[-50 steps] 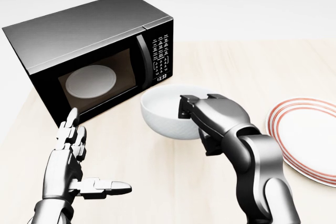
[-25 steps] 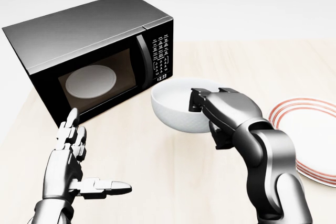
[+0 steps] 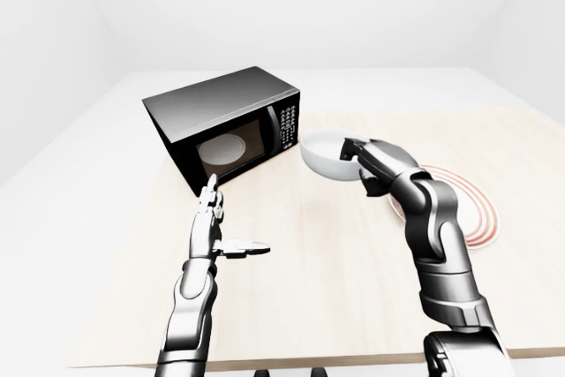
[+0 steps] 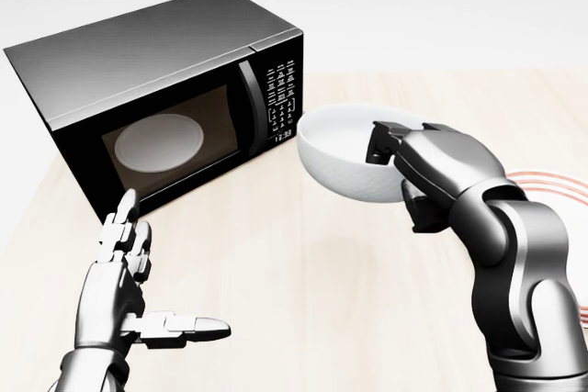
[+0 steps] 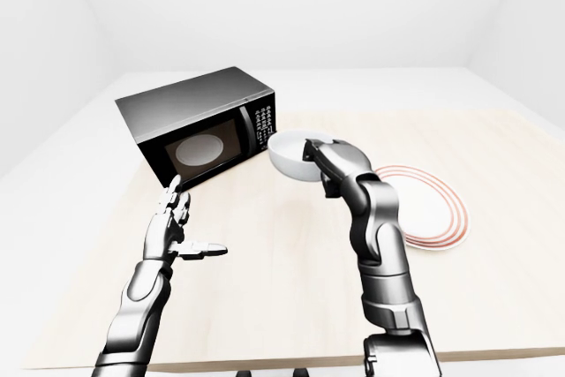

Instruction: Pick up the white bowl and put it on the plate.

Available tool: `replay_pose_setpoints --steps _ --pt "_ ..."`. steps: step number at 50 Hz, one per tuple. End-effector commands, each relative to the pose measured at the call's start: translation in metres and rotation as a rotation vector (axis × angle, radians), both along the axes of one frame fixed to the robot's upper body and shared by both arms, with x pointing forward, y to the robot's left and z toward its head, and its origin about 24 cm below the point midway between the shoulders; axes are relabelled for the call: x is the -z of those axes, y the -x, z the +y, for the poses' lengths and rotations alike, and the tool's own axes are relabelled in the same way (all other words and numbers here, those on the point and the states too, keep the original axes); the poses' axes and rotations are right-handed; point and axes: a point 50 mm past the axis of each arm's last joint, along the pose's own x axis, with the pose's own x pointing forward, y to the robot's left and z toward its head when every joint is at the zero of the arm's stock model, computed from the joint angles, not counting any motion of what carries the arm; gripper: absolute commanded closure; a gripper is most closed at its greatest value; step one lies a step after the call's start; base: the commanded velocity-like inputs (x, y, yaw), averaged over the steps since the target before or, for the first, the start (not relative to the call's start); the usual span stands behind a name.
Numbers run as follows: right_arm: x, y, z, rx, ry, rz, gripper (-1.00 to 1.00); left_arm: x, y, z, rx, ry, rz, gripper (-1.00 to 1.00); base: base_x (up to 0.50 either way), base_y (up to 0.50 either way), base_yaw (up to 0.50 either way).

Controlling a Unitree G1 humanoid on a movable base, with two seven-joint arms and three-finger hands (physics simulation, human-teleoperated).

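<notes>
One white bowl (image 4: 344,161) is aloft between microwave (image 4: 156,98) and plate (image 5: 424,205), right hand (image 4: 418,167) clamped on its rim; left hand (image 4: 124,291) spread open; looks rigid, smooth, breakable, so a rim pinch suits it

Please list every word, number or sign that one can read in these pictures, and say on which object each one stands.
"12:33", as it seems to read: lit clock display at the bottom of the microwave control panel.
Button labels on that panel: too small and blurred to read.
White bowl, plate, table: no text; the plate has only red rings.
</notes>
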Motion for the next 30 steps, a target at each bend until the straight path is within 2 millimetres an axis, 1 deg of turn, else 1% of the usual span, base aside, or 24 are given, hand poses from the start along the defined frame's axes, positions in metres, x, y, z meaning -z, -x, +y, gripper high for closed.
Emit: replay_pose_setpoints --steps 1,3,7,9,11,17,24,30 --pt "-0.011 -0.005 -0.018 0.057 0.032 -0.023 1.0 -0.001 0.0 0.0 0.0 0.0 0.0 -1.0 0.0 0.0 0.0" --pt "-0.013 -0.006 -0.022 0.067 0.03 -0.026 1.0 -0.001 0.0 0.0 0.0 0.0 0.0 -1.0 0.0 0.0 0.0" --pt "-0.012 -0.007 -0.029 0.08 0.029 -0.014 1.0 -0.001 0.0 0.0 0.0 0.0 0.0 -1.0 0.0 0.0 0.0" --pt "-0.009 -0.008 -0.037 0.1 0.025 0.004 1.0 0.0 0.0 0.0 0.0 0.0 0.001 -1.0 0.0 0.0 0.0" --pt "-0.007 -0.007 -0.041 0.109 0.025 0.012 1.0 0.0 0.0 0.0 0.0 0.0 0.0 -1.0 0.0 0.0 0.0" --pt "-0.007 -0.004 -0.059 0.153 0.025 0.021 1.0 0.0 0.0 0.0 0.0 0.0 0.001 -1.0 0.0 0.0 0.0" --pt "-0.009 -0.002 -0.072 0.182 0.022 0.021 1.0 0.0 0.0 0.0 -0.001 0.0 0.001 -1.0 0.0 0.0 0.0" --pt "-0.006 -0.002 -0.084 0.208 0.015 0.046 1.0 0.0 0.0 0.0 0.0 0.0 0.001 -1.0 0.0 0.0 0.0"
